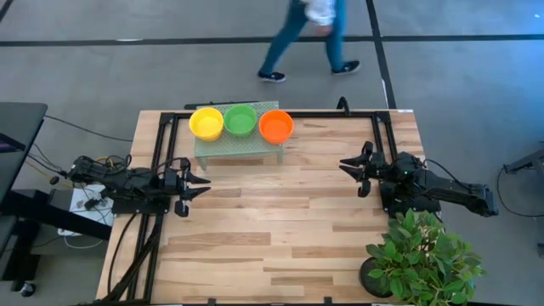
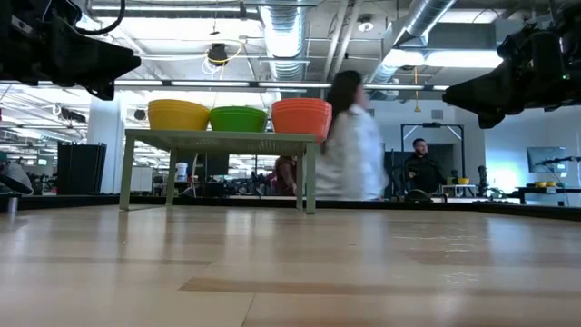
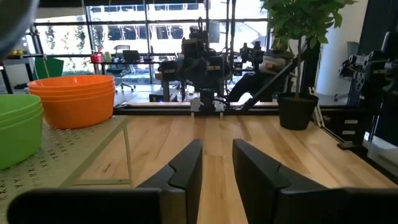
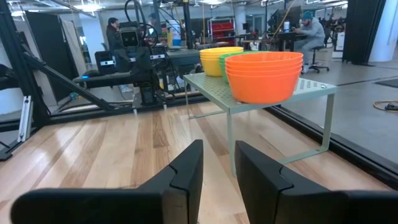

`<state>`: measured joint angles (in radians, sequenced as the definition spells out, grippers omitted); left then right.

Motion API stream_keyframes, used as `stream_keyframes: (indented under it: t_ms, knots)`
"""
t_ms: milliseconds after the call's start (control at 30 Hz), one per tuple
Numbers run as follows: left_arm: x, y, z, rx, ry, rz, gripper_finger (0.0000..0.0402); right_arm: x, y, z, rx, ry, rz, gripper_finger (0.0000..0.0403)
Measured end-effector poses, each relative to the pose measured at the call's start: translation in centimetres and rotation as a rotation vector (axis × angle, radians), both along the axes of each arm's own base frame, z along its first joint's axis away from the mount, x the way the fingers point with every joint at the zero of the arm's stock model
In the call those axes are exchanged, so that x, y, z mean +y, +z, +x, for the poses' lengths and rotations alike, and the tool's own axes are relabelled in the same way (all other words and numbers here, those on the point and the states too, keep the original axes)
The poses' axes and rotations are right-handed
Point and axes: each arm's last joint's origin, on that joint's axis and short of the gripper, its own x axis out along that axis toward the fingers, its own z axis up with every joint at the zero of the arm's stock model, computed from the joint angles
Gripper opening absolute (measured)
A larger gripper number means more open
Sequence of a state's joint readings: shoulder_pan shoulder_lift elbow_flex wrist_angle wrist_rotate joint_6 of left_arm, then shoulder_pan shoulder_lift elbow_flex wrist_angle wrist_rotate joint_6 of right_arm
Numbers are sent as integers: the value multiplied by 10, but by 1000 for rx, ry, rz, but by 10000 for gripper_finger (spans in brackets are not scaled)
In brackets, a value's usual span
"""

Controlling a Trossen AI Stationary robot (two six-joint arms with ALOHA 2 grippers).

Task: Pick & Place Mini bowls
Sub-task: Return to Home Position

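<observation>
Three stacks of mini bowls rest by their bases on a small pale green rack (image 1: 238, 149) at the table's far edge: yellow (image 1: 206, 123), green (image 1: 240, 120) and orange (image 1: 275, 126). In the low view the rack (image 2: 218, 142) stands on thin legs with the yellow (image 2: 178, 114), green (image 2: 238, 119) and orange (image 2: 301, 117) stacks on top. My left gripper (image 1: 202, 184) hovers open above the table's left part, just nearer than the rack. My right gripper (image 1: 347, 166) hovers open on the right side, pointing left. Each wrist view shows open fingers and nothing between them.
A potted leafy plant (image 1: 421, 259) stands at the table's near right corner, close under the right arm. A black frame (image 1: 161, 170) runs along the left and far edges. A person (image 1: 306, 34) walks past beyond the far edge. Bare wood (image 1: 280, 221) lies between the arms.
</observation>
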<state>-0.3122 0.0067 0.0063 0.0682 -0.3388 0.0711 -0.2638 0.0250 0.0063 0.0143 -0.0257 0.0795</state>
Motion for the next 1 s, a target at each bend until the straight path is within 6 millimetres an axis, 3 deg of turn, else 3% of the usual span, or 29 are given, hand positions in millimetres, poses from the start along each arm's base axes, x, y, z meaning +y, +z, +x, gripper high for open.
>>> stream_keyframes:
  t_ms: [1000]
  knots:
    - [0,1,0,-14,-2,-5,90,0,0,0,0,0,0,88]
